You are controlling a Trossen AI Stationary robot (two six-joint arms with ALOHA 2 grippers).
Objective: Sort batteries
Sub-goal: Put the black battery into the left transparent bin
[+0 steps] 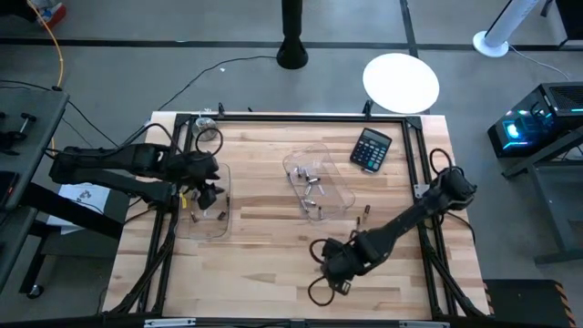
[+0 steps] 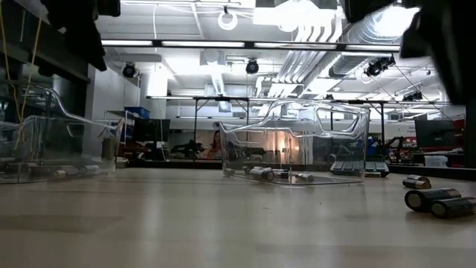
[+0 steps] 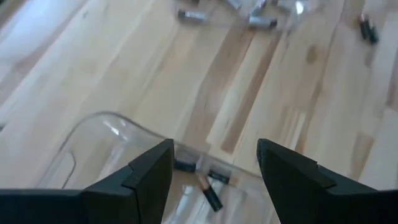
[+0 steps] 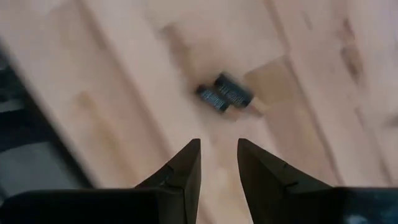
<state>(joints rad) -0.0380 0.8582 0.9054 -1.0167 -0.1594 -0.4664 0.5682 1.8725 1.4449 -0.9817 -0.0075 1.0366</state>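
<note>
My left gripper [image 3: 214, 146] is open and hangs over the left clear tray [image 1: 205, 219]. Dark batteries [image 3: 210, 186] lie on that tray's floor below the fingers. My right gripper [image 4: 217, 144] hovers low over the near middle of the table [image 1: 321, 258]. Its fingers are a narrow gap apart with nothing between them. Two dark batteries [image 4: 224, 93] lie side by side on the wood just ahead of them. The centre clear tray [image 1: 319, 182] holds several silvery batteries [image 2: 271, 173]. A few loose batteries [image 1: 364, 215] lie on the table to its right.
A black calculator [image 1: 372, 148] lies near the far right corner. In the low view, loose batteries [image 2: 435, 199] lie on the wood right of the centre tray [image 2: 297, 145], and the left tray [image 2: 52, 149] stands at the left. Bare wood lies along the near edge.
</note>
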